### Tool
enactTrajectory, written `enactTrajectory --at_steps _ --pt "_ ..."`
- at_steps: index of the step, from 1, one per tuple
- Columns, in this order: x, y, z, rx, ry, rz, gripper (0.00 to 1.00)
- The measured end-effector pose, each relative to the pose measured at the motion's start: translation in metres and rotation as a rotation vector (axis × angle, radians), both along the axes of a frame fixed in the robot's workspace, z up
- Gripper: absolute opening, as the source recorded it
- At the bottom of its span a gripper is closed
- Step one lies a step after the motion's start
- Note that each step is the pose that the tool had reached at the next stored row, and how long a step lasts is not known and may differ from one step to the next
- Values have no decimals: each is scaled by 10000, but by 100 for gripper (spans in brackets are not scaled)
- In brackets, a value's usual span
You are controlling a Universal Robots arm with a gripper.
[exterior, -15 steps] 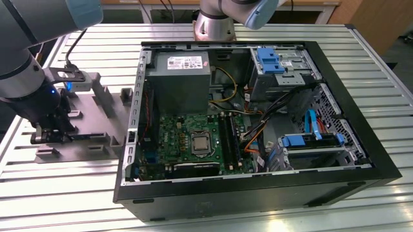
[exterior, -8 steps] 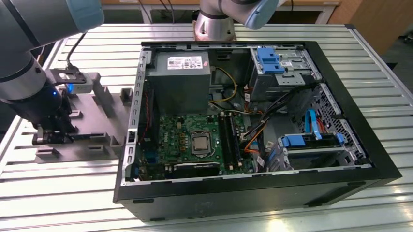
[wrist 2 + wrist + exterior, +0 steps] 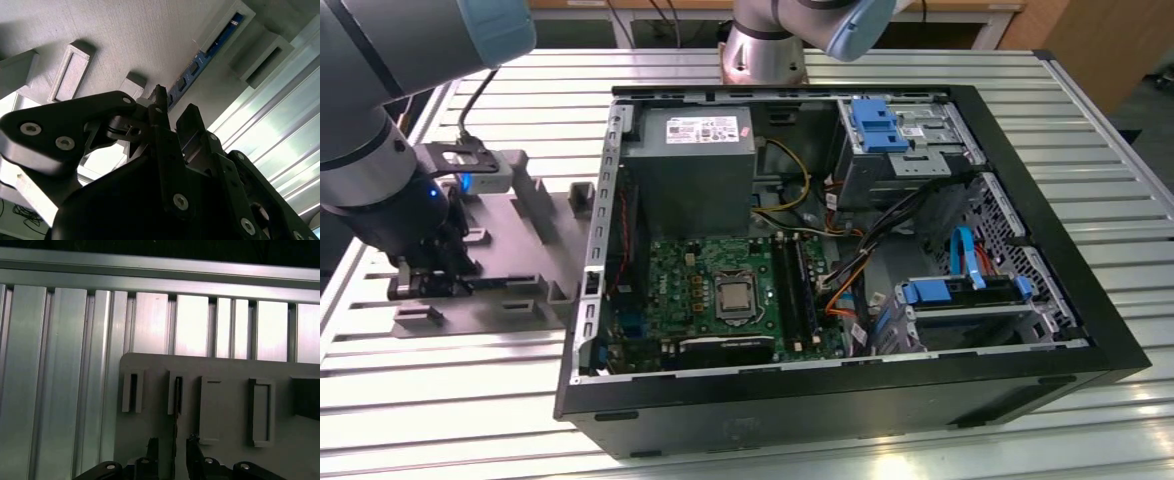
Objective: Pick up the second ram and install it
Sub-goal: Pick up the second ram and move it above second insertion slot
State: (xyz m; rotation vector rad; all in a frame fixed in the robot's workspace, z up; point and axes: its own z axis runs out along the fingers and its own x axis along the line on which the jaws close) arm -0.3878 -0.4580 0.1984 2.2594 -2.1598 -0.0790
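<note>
Over at the grey holder (image 3: 520, 255), which sits on the slatted tabletop (image 3: 467, 410) just beside the open computer case (image 3: 1107, 345), your gripper (image 3: 424, 285) is down at the holder's edge farthest from the case. From the exterior view the arm's own bulk covers whatever sits between the fingers, so go by the wrist cameras for that.

In the first wrist view the second ram (image 3: 177, 396) stands edge-on in one of the holder's narrow slots. It reads as a thin dark line running in between the two fingers (image 3: 152, 450). You can see a sliver of grey plate on each side of it, so the gripper (image 3: 173, 444) is spread, straddling the stick and not clamped on it.

The second wrist view gives you the stick's flat side instead, a blue board with dark chips, seated along the holder. Its near end disappears behind the gripper's black linkage, so I can't tell from there whether either finger touches it.

As for writing, there's a white label (image 3: 703, 130) on the silver power supply (image 3: 687, 180) inside the case, well apart from the holder, but the print is too small to read. The long black slots (image 3: 794, 290) on the green motherboard (image 3: 674, 285) are partly hidden by cables. The arm's upper links are cut off at the frame edge.
</note>
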Motion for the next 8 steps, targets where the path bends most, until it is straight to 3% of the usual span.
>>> enactTrajectory --at_steps 4,5,8 --pt "0 0 0 0 0 0 34" --pt "0 0 0 0 0 0 27" --pt "0 0 -1 4 0 0 27"
